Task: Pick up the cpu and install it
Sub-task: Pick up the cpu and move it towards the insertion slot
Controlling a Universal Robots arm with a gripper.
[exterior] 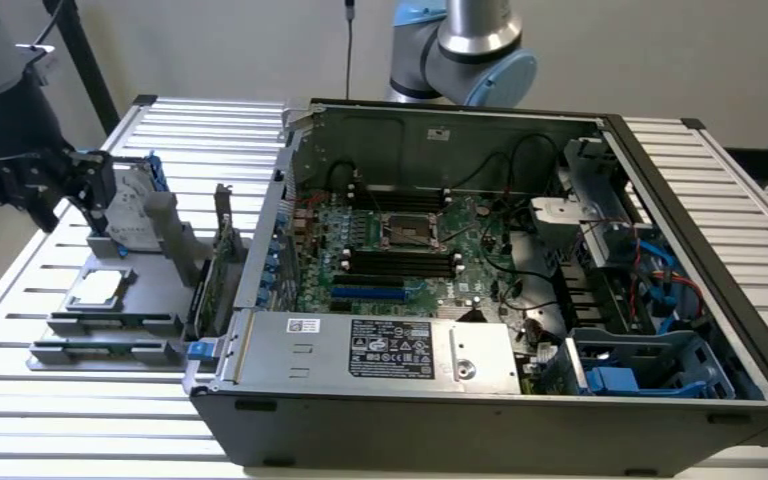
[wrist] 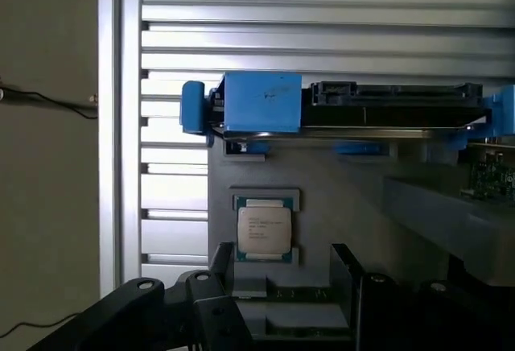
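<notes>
One arm hangs over the slatted surface [exterior: 37,400] at the exterior view's left, its hand [wrist: 283,256] spread wide with nothing in it, black fingers [wrist: 221,264] not touching anything. The cpu [wrist: 264,231] lies flat in its own pocket on the grey holder [wrist: 338,198], close to the hand but untouched, with the blue-framed hard drive [wrist: 346,109] nearby. Print on the chip's lid is way too small to read. Same goes for the stickers on the power supply [exterior: 384,348] inside the open pc case [exterior: 491,420].
</notes>
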